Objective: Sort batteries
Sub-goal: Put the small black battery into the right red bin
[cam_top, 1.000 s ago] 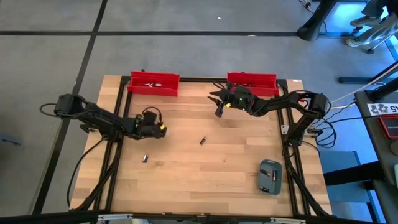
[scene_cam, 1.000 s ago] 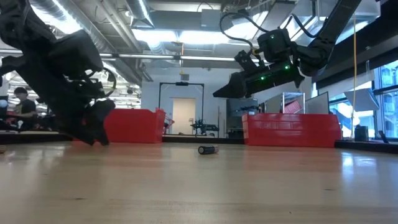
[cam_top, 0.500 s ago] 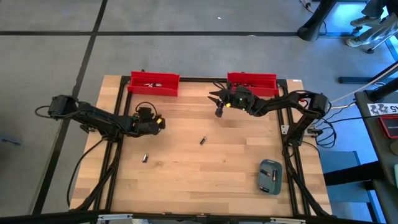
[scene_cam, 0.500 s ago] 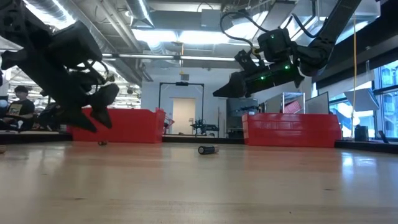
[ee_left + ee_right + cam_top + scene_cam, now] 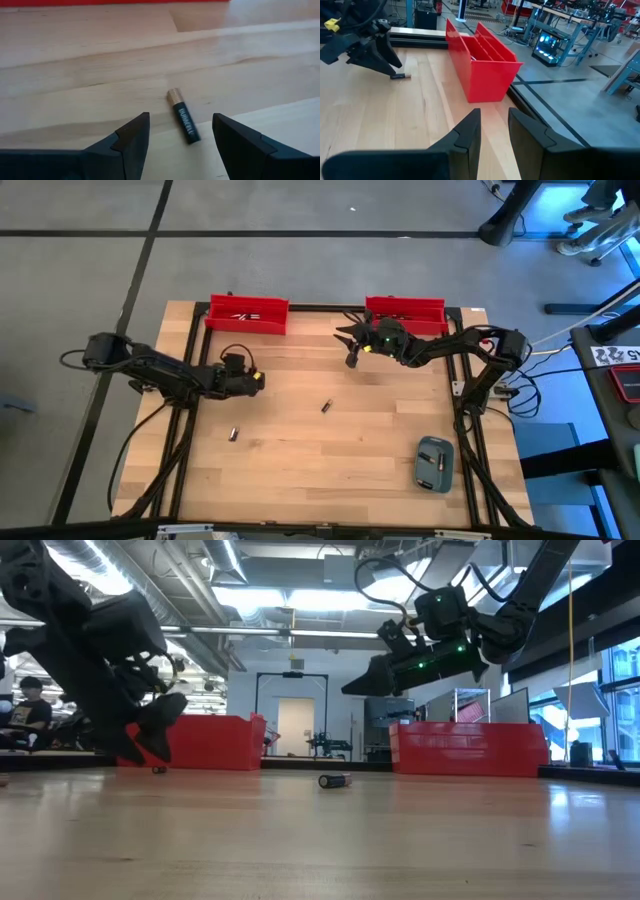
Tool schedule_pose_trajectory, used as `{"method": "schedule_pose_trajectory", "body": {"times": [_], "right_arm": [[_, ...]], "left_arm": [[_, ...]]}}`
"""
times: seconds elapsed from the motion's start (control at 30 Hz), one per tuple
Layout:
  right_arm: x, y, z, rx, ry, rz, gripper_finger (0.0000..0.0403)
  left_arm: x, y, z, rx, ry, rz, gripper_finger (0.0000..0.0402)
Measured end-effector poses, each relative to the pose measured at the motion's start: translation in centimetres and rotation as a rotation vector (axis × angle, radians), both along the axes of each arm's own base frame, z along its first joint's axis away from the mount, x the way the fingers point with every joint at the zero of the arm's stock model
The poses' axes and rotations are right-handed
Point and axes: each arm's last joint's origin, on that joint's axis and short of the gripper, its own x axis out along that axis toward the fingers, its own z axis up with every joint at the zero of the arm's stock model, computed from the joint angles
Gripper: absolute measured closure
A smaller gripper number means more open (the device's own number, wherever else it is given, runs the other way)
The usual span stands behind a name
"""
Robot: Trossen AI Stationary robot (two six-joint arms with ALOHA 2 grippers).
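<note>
arms: dark, jointed | cables: black, looped | right arm wrist: green light | left arm wrist: yellow tags

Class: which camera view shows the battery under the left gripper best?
The left wrist view: the battery lies large between the open fingers, label legible. The low and right wrist views show a speck; the high view hides it.

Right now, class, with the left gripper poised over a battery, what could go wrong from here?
1. The battery lies between the open left gripper fingers but skewed to them; closing could roll it or pinch it crooked.
2. It is a round cell on bare wood table, so a nudge may send it rolling.
3. Two more batteries lie loose mid-table; a low sweep of either arm might knock them. The right gripper waits raised near the right red bin.
</note>
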Motion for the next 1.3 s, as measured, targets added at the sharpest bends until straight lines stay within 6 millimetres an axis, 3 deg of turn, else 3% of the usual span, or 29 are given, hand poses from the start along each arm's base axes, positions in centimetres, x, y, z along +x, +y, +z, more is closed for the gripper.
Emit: {"method": "schedule_pose_trajectory", "body": {"times": [0.3, 0.77, 1.13, 1.3], "right_arm": [[0.0, 0.0, -0.1, 0.007, 0.004, 0.002, 0.0302], [0.0, 0.4, -0.6, 0.199, -0.008, 0.070, 0.0302], [0.2, 1.2, -0.7, 0.285, -0.005, 0.206, 0.0302], [0.8, 2.6, -0.9, 0.182, 0.028, 0.281, 0.0302]], "left_arm": [[0.1, 0.1, -1.2, -0.026, 0.075, 0.002, 0.0211], [0.1, -0.9, -1.3, -0.020, 0.106, -0.079, 0.0386], [0.6, -2.6, -1.2, 0.017, 0.072, -0.191, 0.0394], [1.5, -3.4, -0.8, 0.038, 0.005, -0.279, 0.0392]]}}
